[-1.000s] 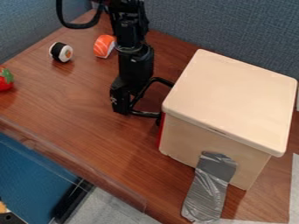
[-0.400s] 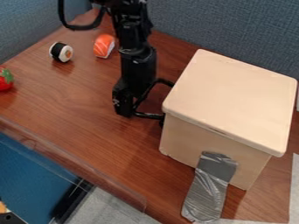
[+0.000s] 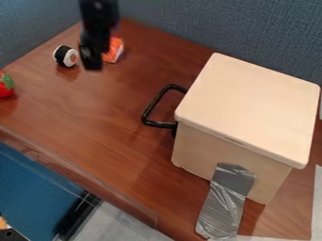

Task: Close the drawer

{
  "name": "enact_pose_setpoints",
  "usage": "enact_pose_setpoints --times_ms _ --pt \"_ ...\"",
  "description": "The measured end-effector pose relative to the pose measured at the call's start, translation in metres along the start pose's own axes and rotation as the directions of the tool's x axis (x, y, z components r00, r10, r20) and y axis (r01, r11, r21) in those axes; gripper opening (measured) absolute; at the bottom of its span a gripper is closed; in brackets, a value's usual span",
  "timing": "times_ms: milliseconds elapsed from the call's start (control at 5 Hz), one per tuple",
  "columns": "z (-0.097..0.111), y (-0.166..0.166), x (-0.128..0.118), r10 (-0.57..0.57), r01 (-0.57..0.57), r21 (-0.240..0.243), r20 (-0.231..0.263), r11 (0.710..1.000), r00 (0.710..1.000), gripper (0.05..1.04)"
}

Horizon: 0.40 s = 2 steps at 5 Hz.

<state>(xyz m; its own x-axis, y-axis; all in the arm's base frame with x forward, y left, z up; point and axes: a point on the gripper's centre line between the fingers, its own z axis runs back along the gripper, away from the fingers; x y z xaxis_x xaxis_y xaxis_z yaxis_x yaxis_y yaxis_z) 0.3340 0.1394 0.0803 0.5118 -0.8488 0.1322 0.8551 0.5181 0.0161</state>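
Note:
The black gripper (image 3: 92, 60) hangs at the upper left, blurred, in front of the orange sushi piece and well apart from the drawer box. The pale wooden box (image 3: 248, 110) stands on the right of the table. From its left side sticks out a black loop handle (image 3: 149, 110), with nothing touching it. The drawer front is not visible as a separate edge; it looks flush with the box.
A black-and-white sushi roll (image 3: 65, 56) and an orange sushi piece (image 3: 113, 50) lie at the back left. A toy strawberry (image 3: 5, 85) is at the left edge. Grey tape (image 3: 223, 207) holds the box's front side to the table (image 3: 94, 117). Blue-grey partitions rise behind.
The gripper has left the handle and moved up and to the left. A red strip seen at the box's left side a second ago is gone; the handle sits slightly closer in.

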Motion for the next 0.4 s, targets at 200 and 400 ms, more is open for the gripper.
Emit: enact_pose_setpoints --times_ms 200,400 --pt "0.023 -0.002 -0.026 0.245 -0.245 -0.034 -0.003 0.969 0.969 1.000" --pt "0.046 -0.011 -0.039 0.422 -0.425 -0.030 -0.079 0.905 0.903 1.000"
